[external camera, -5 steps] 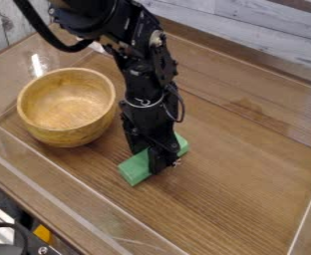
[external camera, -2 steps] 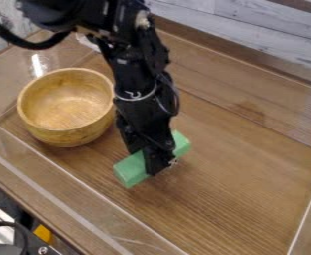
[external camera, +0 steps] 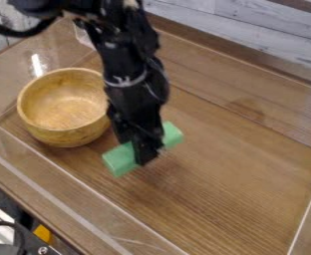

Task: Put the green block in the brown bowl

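Holding the green block [external camera: 124, 155] crosswise in my closed hand [external camera: 145, 152] — tabletop [external camera: 238, 189] cleared, brown bowl [external camera: 65, 106] just beside.

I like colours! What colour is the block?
Bright green block, clearest in the camera view.

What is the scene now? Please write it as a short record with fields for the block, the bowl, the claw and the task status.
block: green block, held in the claw, to the right of the bowl
bowl: brown bowl, upright on the wooden table, nothing in it
claw: claw points down, shut on the green block
task status: block grasped, not yet in the bowl
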Controlling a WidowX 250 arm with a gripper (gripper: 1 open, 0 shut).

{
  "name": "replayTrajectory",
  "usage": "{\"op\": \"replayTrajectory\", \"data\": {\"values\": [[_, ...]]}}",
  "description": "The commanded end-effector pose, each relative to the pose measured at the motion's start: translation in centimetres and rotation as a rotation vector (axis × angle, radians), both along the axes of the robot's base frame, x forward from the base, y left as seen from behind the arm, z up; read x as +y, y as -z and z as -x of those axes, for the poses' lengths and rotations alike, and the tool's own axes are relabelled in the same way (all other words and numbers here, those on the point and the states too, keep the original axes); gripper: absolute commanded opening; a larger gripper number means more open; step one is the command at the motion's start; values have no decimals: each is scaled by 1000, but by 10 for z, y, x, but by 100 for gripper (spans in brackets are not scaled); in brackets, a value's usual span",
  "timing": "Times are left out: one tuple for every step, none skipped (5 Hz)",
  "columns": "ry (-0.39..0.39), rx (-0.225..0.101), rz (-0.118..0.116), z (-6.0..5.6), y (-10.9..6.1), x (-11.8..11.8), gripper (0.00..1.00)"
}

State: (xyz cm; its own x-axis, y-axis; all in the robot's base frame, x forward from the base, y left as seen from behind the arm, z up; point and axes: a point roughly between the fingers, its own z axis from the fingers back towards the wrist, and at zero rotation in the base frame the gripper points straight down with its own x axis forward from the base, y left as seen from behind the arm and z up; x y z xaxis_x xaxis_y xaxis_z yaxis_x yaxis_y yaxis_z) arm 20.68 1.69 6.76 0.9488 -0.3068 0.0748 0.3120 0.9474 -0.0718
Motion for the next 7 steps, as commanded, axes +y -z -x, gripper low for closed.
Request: {"op": "replayTrajectory", "data": {"values": [[-12, -71, -25, -1, -25, 43, 0], [-1, -75, -33, 10, -30, 82, 0], [-36, -76, -36, 2, -35, 87, 0], [-52, -71, -40, -6, -36, 91, 0], [-66, -67, -43, -14, -38, 94, 0], [-97, -65, -49, -10, -35, 99, 0], [-127, -63, -54, -6, -33, 104, 0]]}}
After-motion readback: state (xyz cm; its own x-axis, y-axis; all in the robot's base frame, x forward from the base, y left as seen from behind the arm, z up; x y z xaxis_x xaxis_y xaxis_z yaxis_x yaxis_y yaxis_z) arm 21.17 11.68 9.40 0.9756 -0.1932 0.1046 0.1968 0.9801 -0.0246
